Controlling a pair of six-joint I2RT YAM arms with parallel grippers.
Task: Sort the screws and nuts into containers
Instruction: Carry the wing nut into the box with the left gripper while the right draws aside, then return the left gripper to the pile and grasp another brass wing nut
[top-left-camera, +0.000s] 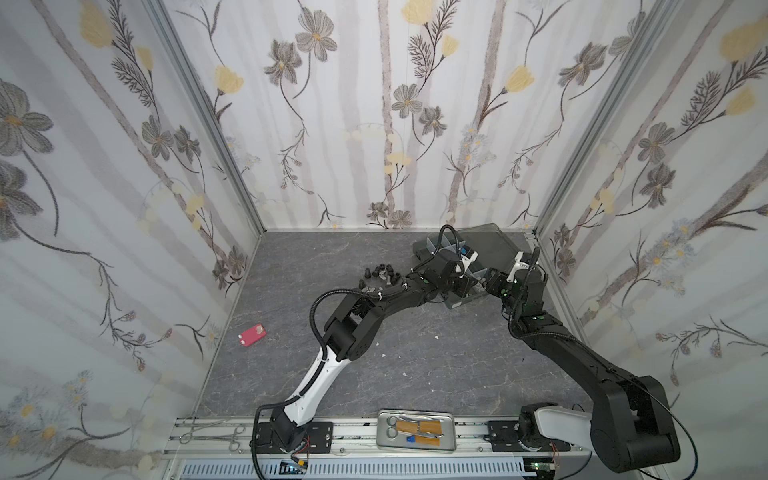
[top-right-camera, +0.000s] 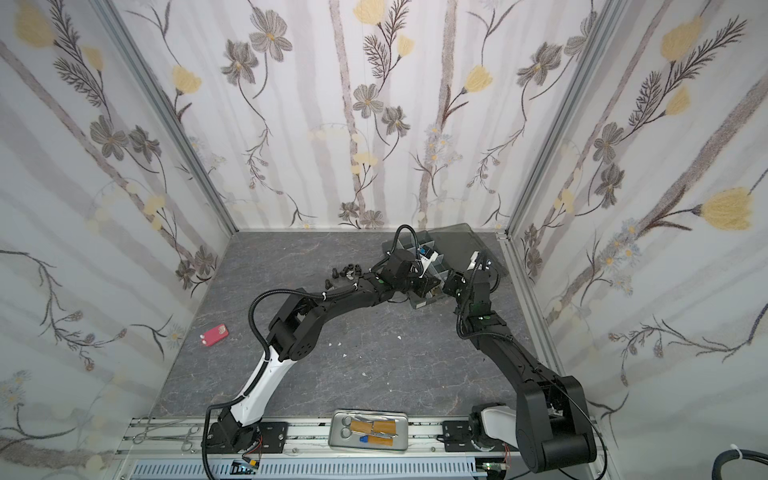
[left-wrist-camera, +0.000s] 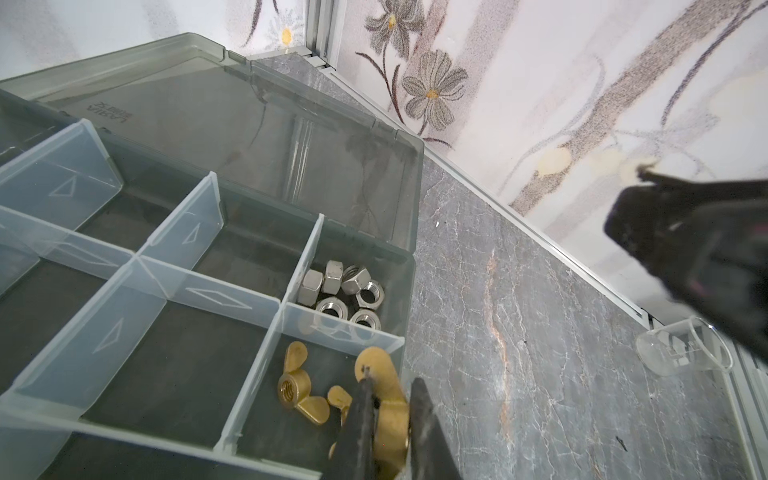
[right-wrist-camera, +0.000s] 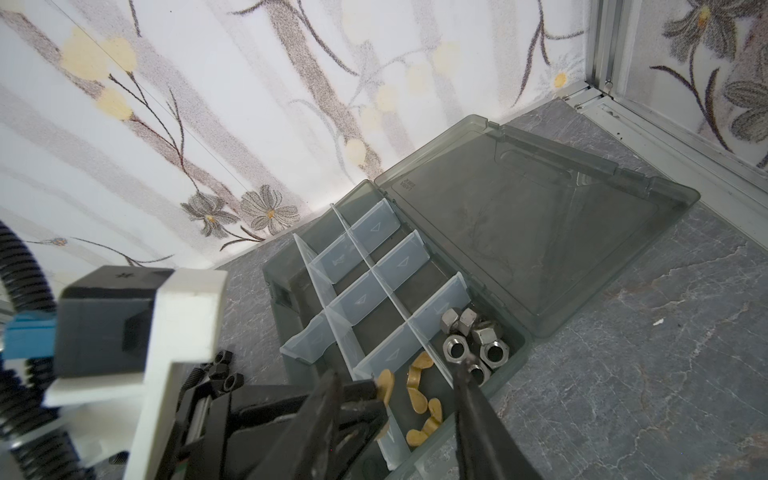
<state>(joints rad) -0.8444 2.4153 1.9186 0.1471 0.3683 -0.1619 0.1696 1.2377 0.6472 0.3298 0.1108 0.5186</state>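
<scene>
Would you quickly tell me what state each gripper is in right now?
Left gripper: closed on a brass wing nut.
Right gripper: open, holding nothing.

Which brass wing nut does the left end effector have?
The wing nut pinched in the left end effector, one wing sticking out past the tips. The other wing nuts lie loose on the cell floor.

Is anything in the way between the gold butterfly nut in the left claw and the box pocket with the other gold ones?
Nothing visible is. The left gripper is shut on the brass wing nut just above that cell, where other wing nuts lie. The right gripper hangs open nearby.
</scene>
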